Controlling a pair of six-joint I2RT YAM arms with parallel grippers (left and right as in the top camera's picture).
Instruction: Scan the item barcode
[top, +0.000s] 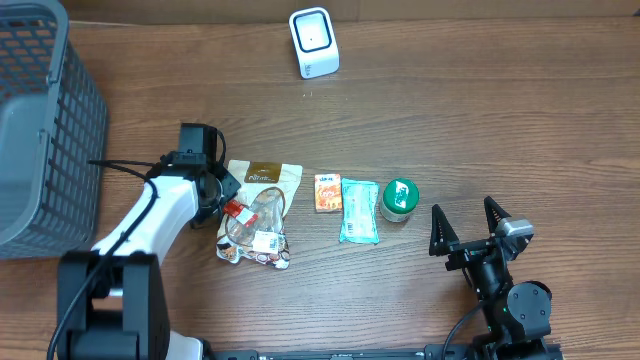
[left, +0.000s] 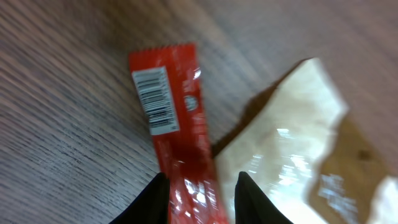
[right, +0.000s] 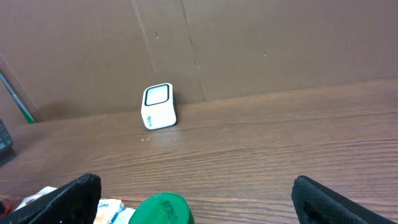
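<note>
The red sachet (left: 177, 124) lies nearside-left of the scanner (top: 313, 42), its long axis running out from the left gripper (left: 202, 179), whose narrowly parted jaws straddle it, grip uncertain; the wide-open right gripper (top: 463, 215) stands farther off.

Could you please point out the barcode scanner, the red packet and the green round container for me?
barcode scanner (top: 314, 43): overhead view, on its white body.
red packet (left: 180, 143): left wrist view, on the red wrapper just below the barcode label.
green round container (top: 400, 198): overhead view, on the middle of its top.
</note>
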